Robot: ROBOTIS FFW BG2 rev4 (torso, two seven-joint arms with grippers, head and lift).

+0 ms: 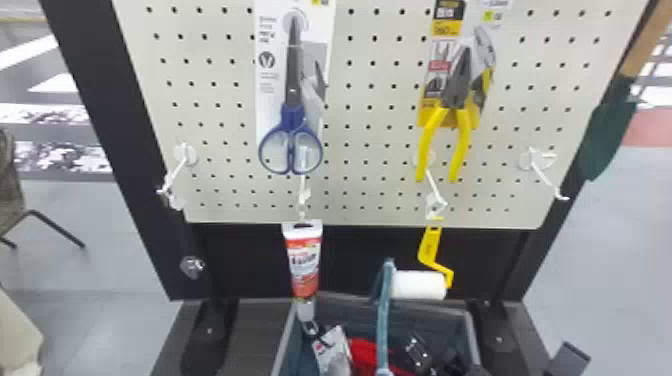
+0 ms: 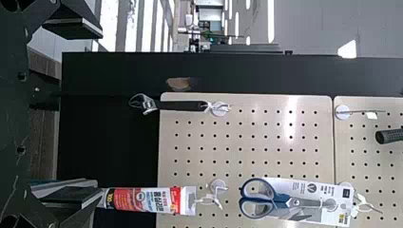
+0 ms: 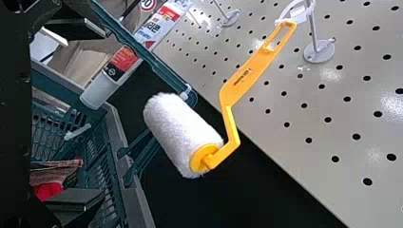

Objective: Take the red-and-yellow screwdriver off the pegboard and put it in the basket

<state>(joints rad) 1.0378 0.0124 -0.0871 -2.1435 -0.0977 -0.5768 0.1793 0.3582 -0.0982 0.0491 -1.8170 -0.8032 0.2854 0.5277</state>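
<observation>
You have the basket at six o'clock in the head view, under the pegboard, likely so that a tool lifted off a hook needs only a short trip down. Its handle stands up, near the paint roller at five o'clock, so bring anything in to one side of it or you may snag either. Your left end effector has its fingers well apart with nothing between them, facing the board; your right end effector is likewise spread and holding nothing, close by the basket, which would suit a release or a fresh reach. You cannot tell for sure where the red-and-yellow screwdriver is: a red item lies in the basket and could be it, so check that before you go for another grasp. The scissors at eleven o'clock and the pliers at two hang against the board, while the tube at seven and the roller dangle from tags on hooks that jut out, presumably to leave room to grip them. Those two would probably swing if brushed.
</observation>
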